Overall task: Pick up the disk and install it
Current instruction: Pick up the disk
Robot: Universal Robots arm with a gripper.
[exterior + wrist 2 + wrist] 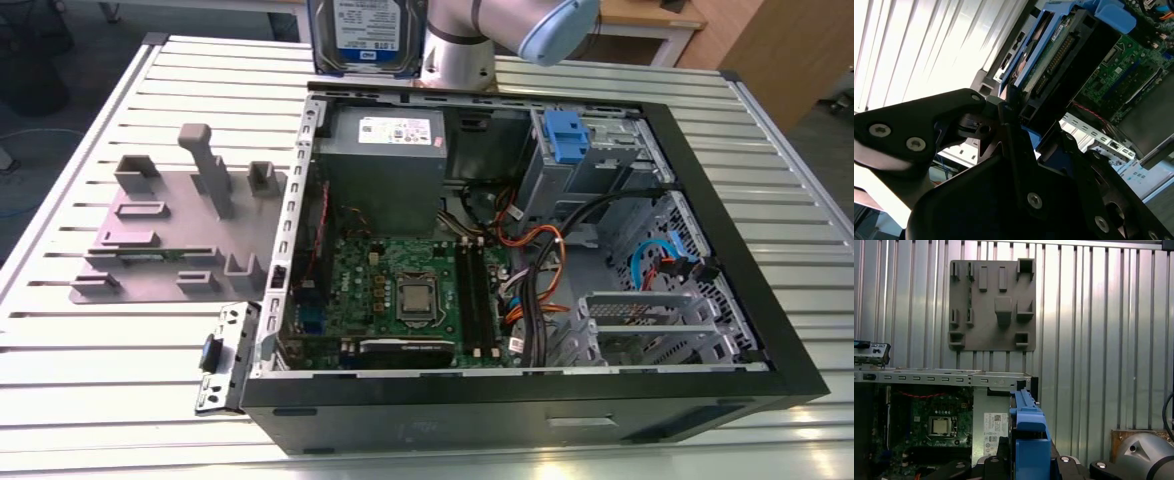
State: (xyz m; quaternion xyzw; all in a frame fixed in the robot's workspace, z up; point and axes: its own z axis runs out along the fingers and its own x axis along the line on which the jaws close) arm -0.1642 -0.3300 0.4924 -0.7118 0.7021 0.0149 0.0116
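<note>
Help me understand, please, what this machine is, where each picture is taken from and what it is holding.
This is a single robot arm with a gripper at its end. The exterior view comes from a camera off the arm, looking over a slatted metal table. On it lie an open computer case and, to the exterior view's left of it, a grey plastic stand with upright posts. The two wrist views come from cameras riding on the arm. The gripper is shut on the disk, a hard drive in a blue frame, held in the air, not yet in the case.
</note>
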